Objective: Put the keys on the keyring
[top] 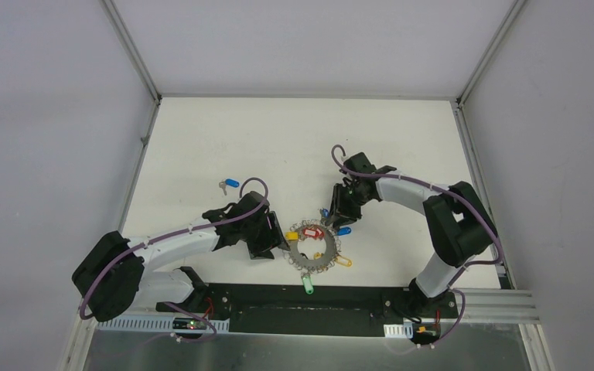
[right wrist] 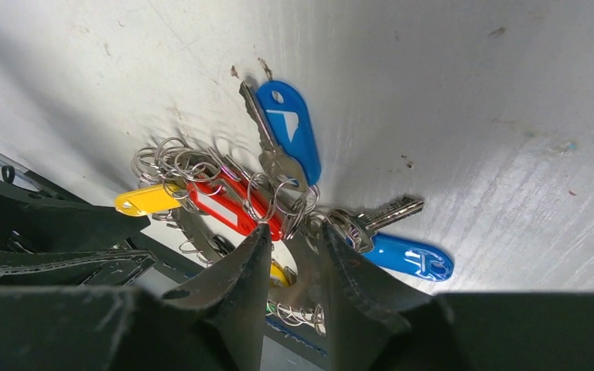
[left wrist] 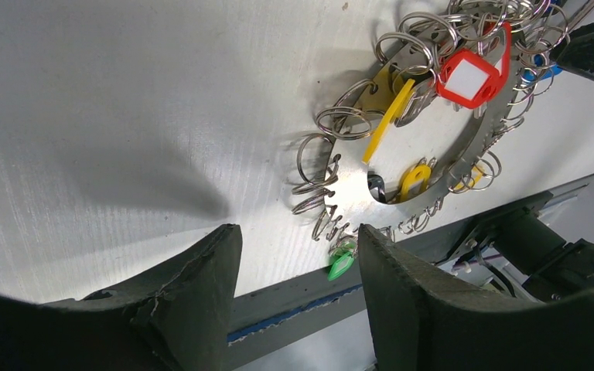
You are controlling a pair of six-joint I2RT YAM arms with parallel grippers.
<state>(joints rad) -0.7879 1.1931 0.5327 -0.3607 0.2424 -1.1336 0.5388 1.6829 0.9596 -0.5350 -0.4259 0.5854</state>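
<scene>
Silvery toothed metal keyring (top: 303,259), colour-tagged keys (right wrist: 290,131) attached, lies by the white table's (top: 201,139) near edge; left gripper (left wrist: 300,243) half-open, empty, flanks it, seemingly to steady; right gripper (right wrist: 294,232) sits close-set over its rim, hold uncertain.

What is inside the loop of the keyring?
Mostly bare table, crossed by a red tag, a yellow tag on edge and part of another yellow tag. Anything beneath the tags is hidden.

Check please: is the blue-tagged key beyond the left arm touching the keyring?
Apart. The top view shows the blue-tagged key lying alone, well away from the keyring.
</scene>
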